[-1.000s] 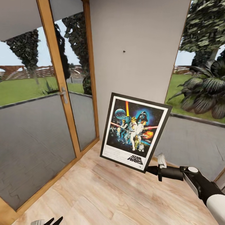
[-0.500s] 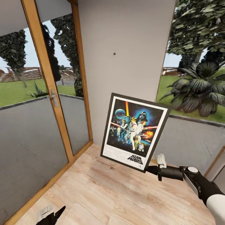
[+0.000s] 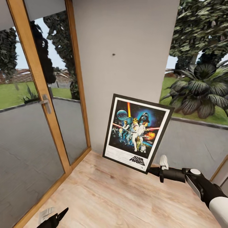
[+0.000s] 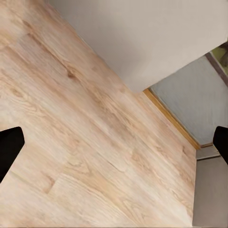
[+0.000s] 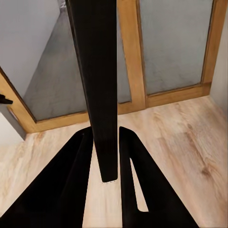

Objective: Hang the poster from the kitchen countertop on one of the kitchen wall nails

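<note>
The black-framed Star Wars poster hangs in the air in front of a light grey wall panel, tilted a little clockwise. My right gripper is shut on its lower right corner; in the right wrist view the frame's black edge runs between the two fingers. A wall nail shows as a small dark dot on the panel, above and left of the poster's top edge. My left gripper sits low at the bottom left, open, its fingertips far apart over the wooden floor.
A wood-framed glass door with a handle stands to the left of the wall panel. A window to the right shows a garden plant. Pale wooden floor spreads below.
The whole view has shifted: door frame and nail slid left in the picture, so the camera turned or moved. The poster stays in my right gripper in the same pose. The left gripper shows more.
</note>
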